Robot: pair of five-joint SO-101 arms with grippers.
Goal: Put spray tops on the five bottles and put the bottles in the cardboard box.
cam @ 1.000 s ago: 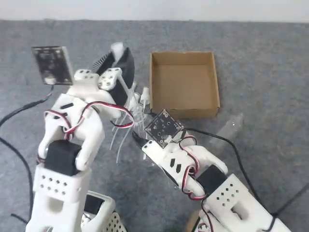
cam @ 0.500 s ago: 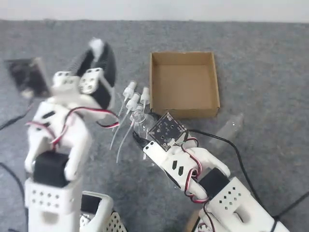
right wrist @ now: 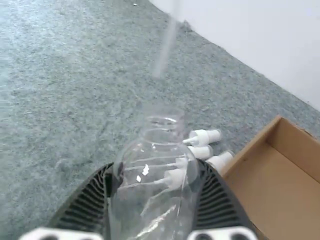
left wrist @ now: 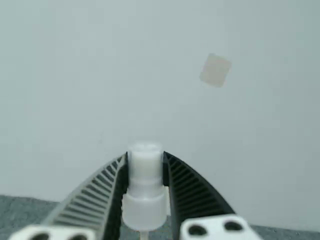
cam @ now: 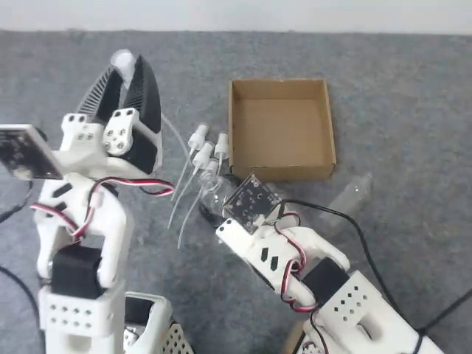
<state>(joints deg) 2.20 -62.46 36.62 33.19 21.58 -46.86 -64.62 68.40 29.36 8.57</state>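
Each arm holds one part beside the cardboard box.
The cardboard box [cam: 280, 125] sits at upper centre of the high view. Just off its lower left corner, the right gripper [right wrist: 156, 172] is clamped on a clear bottle [right wrist: 152, 150]. A second bottle [cam: 350, 195] lies at centre right. At upper left, the left gripper [cam: 125, 66] pinches a spray top [left wrist: 145, 185]. Four loose spray tops [cam: 205, 151] lie just left of the box.

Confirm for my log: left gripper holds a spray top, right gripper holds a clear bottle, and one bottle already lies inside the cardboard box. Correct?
Not quite. The high view shows no bottle inside the cardboard box; the spare bottle lies on the carpet outside it. The rest stands: the left gripper holds a spray top and the right gripper holds a clear bottle.
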